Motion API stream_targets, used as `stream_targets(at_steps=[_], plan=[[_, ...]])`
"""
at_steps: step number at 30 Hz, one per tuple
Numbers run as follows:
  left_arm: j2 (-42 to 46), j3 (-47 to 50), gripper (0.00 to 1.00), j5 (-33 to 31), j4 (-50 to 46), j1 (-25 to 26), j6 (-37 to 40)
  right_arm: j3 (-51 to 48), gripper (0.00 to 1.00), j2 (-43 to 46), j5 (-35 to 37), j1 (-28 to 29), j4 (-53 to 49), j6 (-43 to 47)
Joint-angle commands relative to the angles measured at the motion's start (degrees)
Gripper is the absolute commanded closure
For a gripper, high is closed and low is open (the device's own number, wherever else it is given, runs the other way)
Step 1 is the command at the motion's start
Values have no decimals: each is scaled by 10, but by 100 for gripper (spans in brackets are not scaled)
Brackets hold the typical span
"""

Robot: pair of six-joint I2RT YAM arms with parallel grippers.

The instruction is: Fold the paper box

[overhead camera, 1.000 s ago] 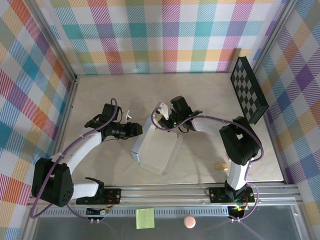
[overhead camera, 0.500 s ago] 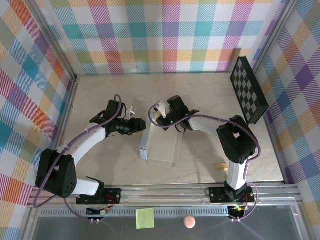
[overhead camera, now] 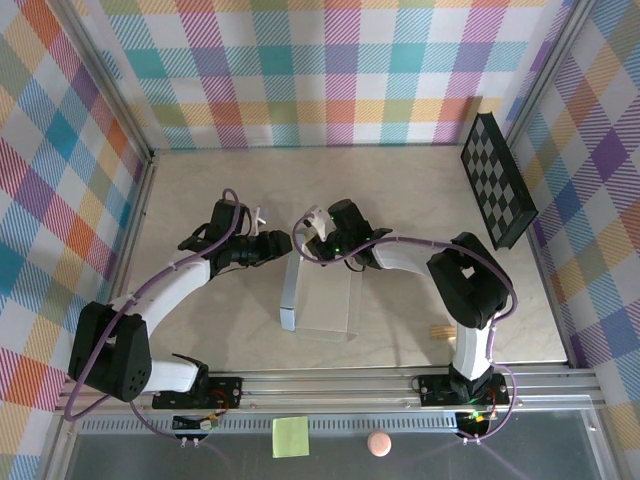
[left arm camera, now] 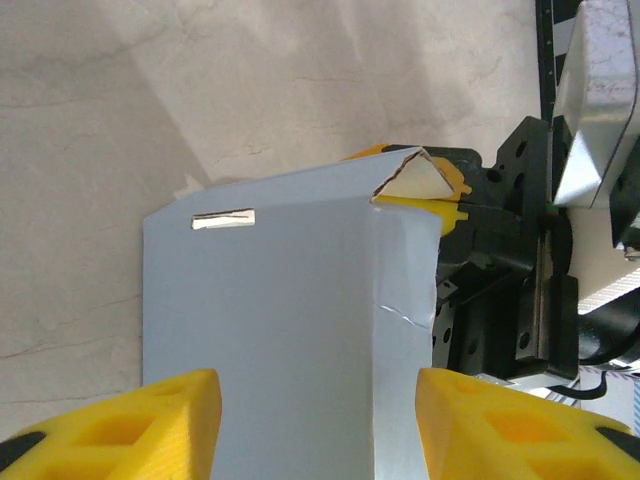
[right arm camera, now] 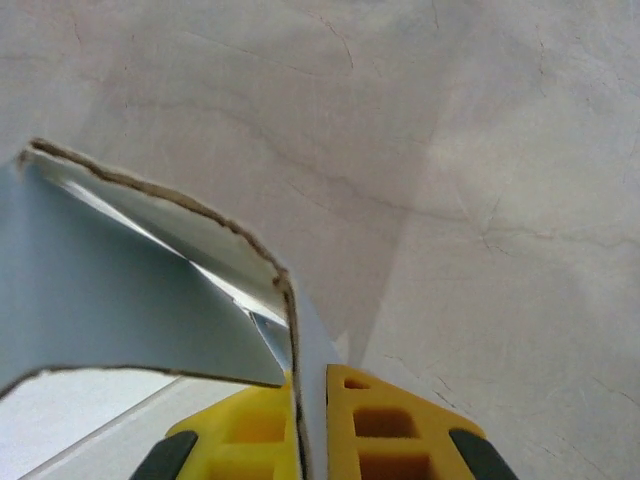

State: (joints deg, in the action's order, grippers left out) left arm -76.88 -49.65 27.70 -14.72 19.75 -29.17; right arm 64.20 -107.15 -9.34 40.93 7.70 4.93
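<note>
The paper box [overhead camera: 322, 300] is a pale grey-blue cardboard piece, partly raised off the table in the middle, with one side wall standing on its left. My right gripper [overhead camera: 318, 232] is at its far edge, shut on a thin cardboard flap [right arm camera: 300, 330] that passes between the yellow fingers [right arm camera: 385, 420]. My left gripper [overhead camera: 283, 247] sits at the box's far left corner. In the left wrist view its yellow fingers [left arm camera: 170, 425] stand wide apart on either side of the box panel [left arm camera: 290, 300], and no pinch shows. The right gripper's black body [left arm camera: 500, 260] lies just beyond.
A black checkerboard panel [overhead camera: 497, 180] leans against the right wall. A small wooden piece [overhead camera: 440, 332] lies near the right arm's base. A yellow-green sticky note [overhead camera: 291, 436] and a pink ball [overhead camera: 378, 443] sit below the front rail. Plaid walls enclose three sides.
The box has swung from a slanted lie to square with the table's front edge, its left wall raised. The right gripper has shifted slightly left and the left one slightly farther back. The left fingers have spread wider.
</note>
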Motion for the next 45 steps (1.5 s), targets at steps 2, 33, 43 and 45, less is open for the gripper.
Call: stream_targets(at_steps=[2, 33, 43, 45], plan=[[-16, -4, 46, 4, 17, 1, -11, -5, 94, -3, -5, 3, 11, -3], [-49, 13, 54, 24, 24, 2, -12, -30, 81, 19, -5, 3, 0, -39], [-48, 17, 55, 19, 27, 2, -14, -36, 99, 26, 7, 4, 22, -36], [-48, 20, 56, 15, 31, 2, -17, -36, 100, 33, 11, 7, 15, -39]])
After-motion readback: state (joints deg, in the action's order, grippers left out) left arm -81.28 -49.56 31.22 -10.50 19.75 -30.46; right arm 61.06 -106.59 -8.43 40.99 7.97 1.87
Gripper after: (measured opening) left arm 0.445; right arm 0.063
